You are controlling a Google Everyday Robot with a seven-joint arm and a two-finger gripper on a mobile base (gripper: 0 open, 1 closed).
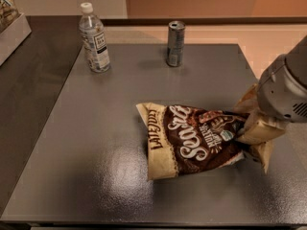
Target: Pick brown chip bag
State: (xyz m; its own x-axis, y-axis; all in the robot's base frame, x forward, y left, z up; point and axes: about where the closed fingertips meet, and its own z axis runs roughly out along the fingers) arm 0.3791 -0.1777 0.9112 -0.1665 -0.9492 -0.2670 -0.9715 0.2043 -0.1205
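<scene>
The brown chip bag (192, 139) hangs just above the grey table (96, 128), right of centre. It has a dark brown middle, tan ends, white "Sea Salt" script and "LATE JULY" lettering. My gripper (252, 128) comes in from the right edge on a grey arm (285, 87). Its tan fingers (259, 129) are closed on the bag's right end. That end is raised and crumpled, while the left end hangs lower, just off the table. The bag's far right corner is hidden behind the fingers.
A clear water bottle (94, 38) stands at the back left. A grey can (176, 43) stands at the back centre. A white bin (12, 30) sits on a dark counter at the far left. The table's right edge runs just beyond the gripper.
</scene>
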